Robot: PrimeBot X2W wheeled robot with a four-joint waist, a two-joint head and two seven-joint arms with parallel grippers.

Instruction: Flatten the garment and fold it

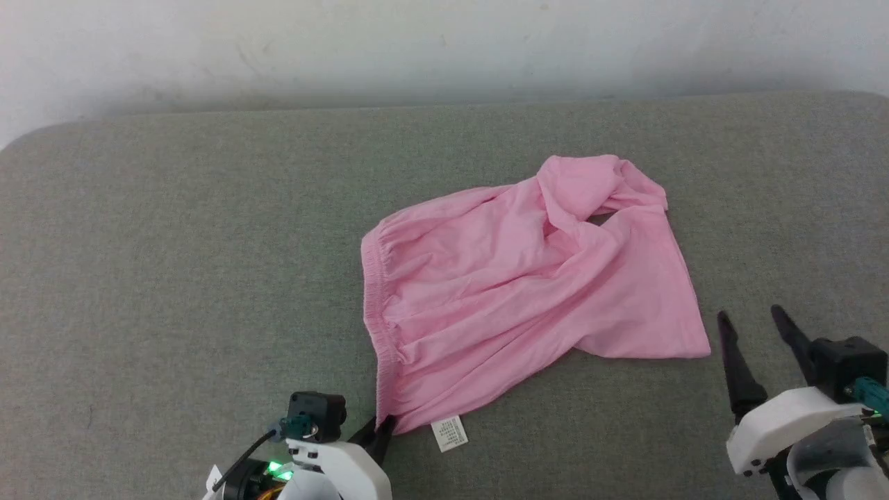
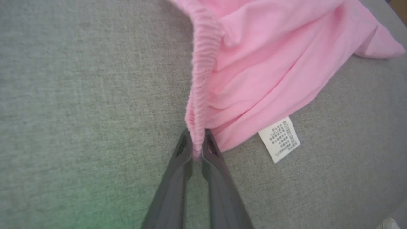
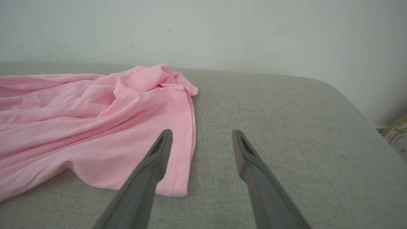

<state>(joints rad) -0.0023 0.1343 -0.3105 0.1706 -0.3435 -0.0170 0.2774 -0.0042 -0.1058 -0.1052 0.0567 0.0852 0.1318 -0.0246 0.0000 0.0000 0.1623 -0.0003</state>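
Left tool [image 2: 197,140] pinching garment [image 2: 270,57] waistband [image 2: 205,57]; white label [image 2: 279,140] print illegible

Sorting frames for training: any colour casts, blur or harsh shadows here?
Head view: soft, even light, faint shadow under the shorts. Left wrist view: green tint on the grey surface at lower left. Right wrist view: right tool slightly blurred near the lens; no glare.

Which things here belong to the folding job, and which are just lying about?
Job: pink shorts; their white label; left end effector, shut on the waistband end; right end effector, open near the leg hem.
Lying about: grey padded surface; white wall; patterned object past the surface's corner, unidentifiable.
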